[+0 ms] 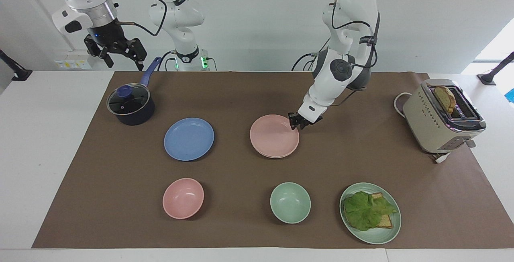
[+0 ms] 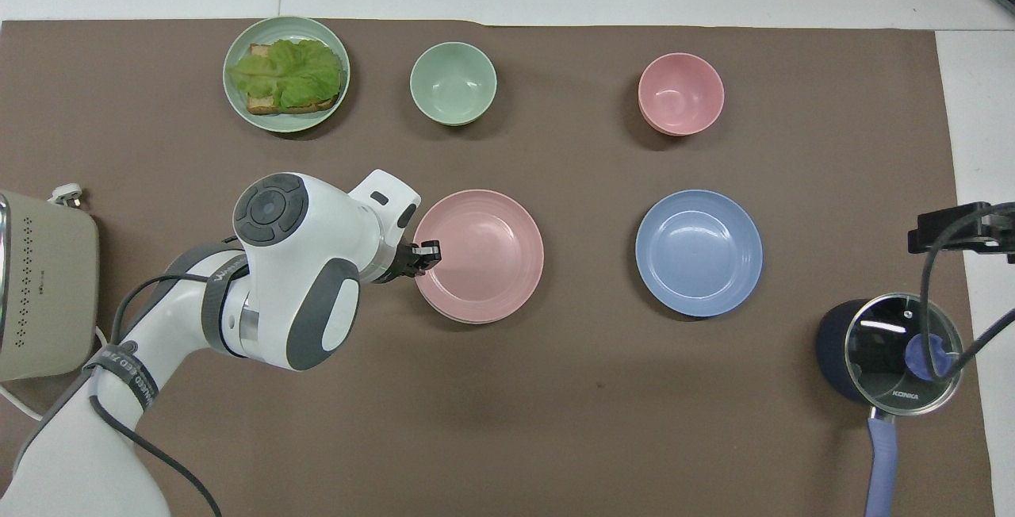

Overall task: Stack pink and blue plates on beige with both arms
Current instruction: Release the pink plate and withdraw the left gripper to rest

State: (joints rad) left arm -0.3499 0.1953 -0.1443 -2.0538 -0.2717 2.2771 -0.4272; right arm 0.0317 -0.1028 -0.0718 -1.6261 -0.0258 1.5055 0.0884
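The pink plate (image 1: 273, 135) (image 2: 484, 251) lies flat on the beige plate (image 1: 275, 156), which shows only as a thin rim under it, mid-table. My left gripper (image 1: 295, 122) (image 2: 427, 252) is low at the pink plate's rim, on the side toward the left arm's end of the table. Whether it still grips the rim I cannot tell. The blue plate (image 1: 188, 139) (image 2: 699, 252) lies alone beside the stack, toward the right arm's end. My right gripper (image 1: 120, 53) hangs open and empty high over the table's edge by the pot, and that arm waits.
A dark lidded pot (image 1: 130, 105) with a blue handle stands nearer the robots than the blue plate. A pink bowl (image 1: 183, 197), a green bowl (image 1: 290, 202) and a green plate (image 1: 391, 230) with lettuce and bread lie farthest from the robots. A toaster (image 1: 441, 117) stands at the left arm's end.
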